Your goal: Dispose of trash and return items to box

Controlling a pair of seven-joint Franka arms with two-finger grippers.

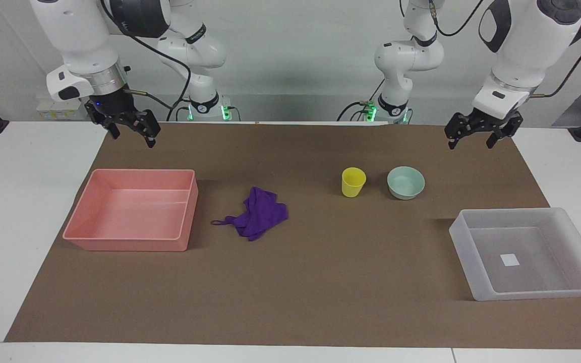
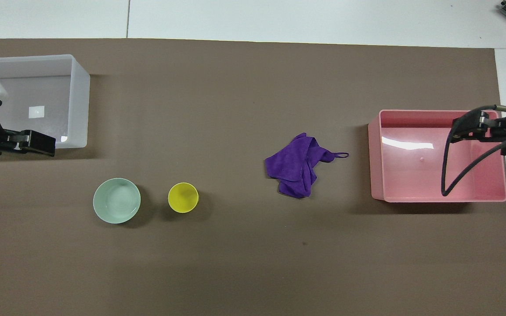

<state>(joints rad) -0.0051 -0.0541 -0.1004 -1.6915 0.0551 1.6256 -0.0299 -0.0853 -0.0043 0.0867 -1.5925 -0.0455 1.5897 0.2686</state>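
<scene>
The purple cloth [image 1: 260, 214] lies crumpled on the brown mat near the middle, its loop string toward the pink tray; it also shows in the overhead view [image 2: 297, 164]. The yellow cup [image 1: 353, 181] [image 2: 183, 197] stands upright beside the mint-green bowl [image 1: 405, 182] [image 2: 117, 200], a small gap between them. The translucent box [image 1: 537, 237] [image 2: 79, 101] sits empty at the left arm's end, farther from the robots than the bowl. My left gripper [image 1: 472, 141] hangs open and empty above the mat by the box. My right gripper [image 1: 131, 135] hangs open and empty above the pink tray's end of the mat.
An empty pink tray [image 1: 129, 244] [image 2: 411, 175] sits at the right arm's end, beside the cloth. The brown mat [image 1: 290, 292] covers the table's middle, with white table around it. A black cable loops from the right wrist over the tray in the overhead view.
</scene>
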